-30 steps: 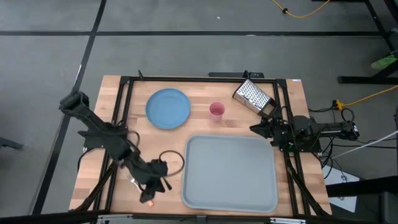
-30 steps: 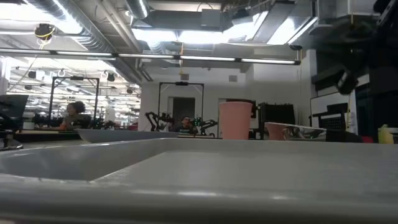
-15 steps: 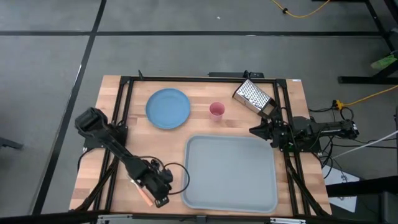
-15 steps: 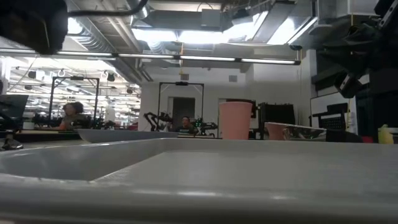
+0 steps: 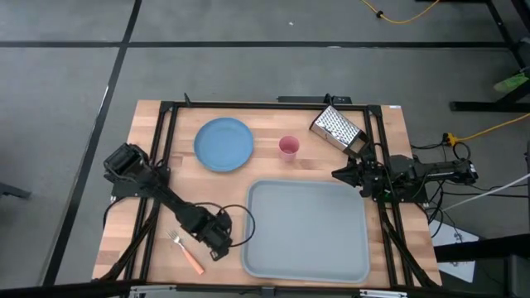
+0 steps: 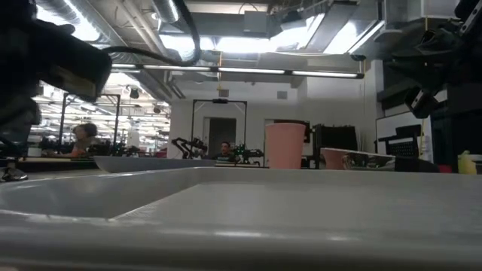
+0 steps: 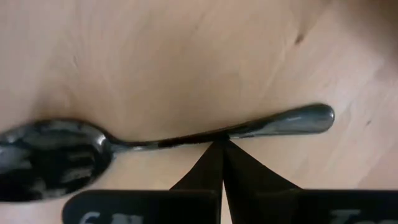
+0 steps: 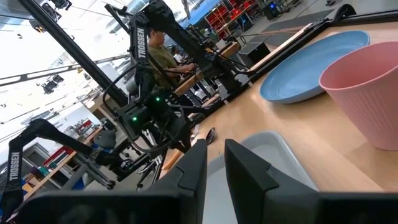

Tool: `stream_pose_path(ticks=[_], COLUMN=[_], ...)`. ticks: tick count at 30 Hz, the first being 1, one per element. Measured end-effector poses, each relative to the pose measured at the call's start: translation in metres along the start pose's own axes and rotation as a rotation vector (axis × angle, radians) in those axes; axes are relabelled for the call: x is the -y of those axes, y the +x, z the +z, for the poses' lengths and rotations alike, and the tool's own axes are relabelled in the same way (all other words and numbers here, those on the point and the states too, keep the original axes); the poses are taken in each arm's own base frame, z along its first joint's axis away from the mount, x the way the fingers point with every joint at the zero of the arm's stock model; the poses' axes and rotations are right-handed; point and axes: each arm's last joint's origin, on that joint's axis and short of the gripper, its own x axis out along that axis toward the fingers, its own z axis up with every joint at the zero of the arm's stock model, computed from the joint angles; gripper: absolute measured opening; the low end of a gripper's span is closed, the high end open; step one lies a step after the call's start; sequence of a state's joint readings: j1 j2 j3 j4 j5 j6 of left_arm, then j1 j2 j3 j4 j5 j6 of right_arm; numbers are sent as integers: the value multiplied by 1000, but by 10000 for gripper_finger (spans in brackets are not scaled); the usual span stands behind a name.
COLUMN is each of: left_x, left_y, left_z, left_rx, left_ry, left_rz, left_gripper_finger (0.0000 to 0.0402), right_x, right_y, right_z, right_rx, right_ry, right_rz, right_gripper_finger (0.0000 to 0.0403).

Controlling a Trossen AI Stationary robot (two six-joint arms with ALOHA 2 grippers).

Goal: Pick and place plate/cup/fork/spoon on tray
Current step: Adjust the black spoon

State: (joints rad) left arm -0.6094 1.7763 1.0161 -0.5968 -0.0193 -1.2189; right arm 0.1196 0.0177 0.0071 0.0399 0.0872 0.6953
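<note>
Left tool (image 7: 222, 144) shut, empty, just over thin dark glossy spoon (image 7: 155, 146) handle; grainy wood table (image 7: 186, 56).

You can read "TROSSEN" in white capitals running down a dark arm link (image 8: 134, 43) at the upper middle of the right wrist view. The same lettering shows again on another dark arm link (image 8: 13, 167) at the lower left of that frame, though there you can make it out only in part. Along the bottom edge of the left wrist view, white characters sit on the dark body of the left end effector (image 7: 222, 163), but they are cut off and you cannot read them.
</note>
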Motion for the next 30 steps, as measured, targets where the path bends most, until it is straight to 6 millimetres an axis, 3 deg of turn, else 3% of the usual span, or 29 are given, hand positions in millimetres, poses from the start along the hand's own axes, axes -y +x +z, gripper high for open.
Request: stream_pose_path(ticks=[13,18,30], left_x=[-34,-46,-52], left_y=[0,-3,-5], left_z=[59,58,37], left_rx=[67,-61,-207], left_ry=[74,50,2], left_rz=[96,151,253], left_gripper_finger=[0,0,0], right_x=[1,2,5], right_y=[2,3,6], right_z=[-2,-3,-7], right_rx=[-22,-39,-75], right_ry=[-3,0,-2], right_rz=[-18,-32,-61], right_gripper_finger=[61,61,61])
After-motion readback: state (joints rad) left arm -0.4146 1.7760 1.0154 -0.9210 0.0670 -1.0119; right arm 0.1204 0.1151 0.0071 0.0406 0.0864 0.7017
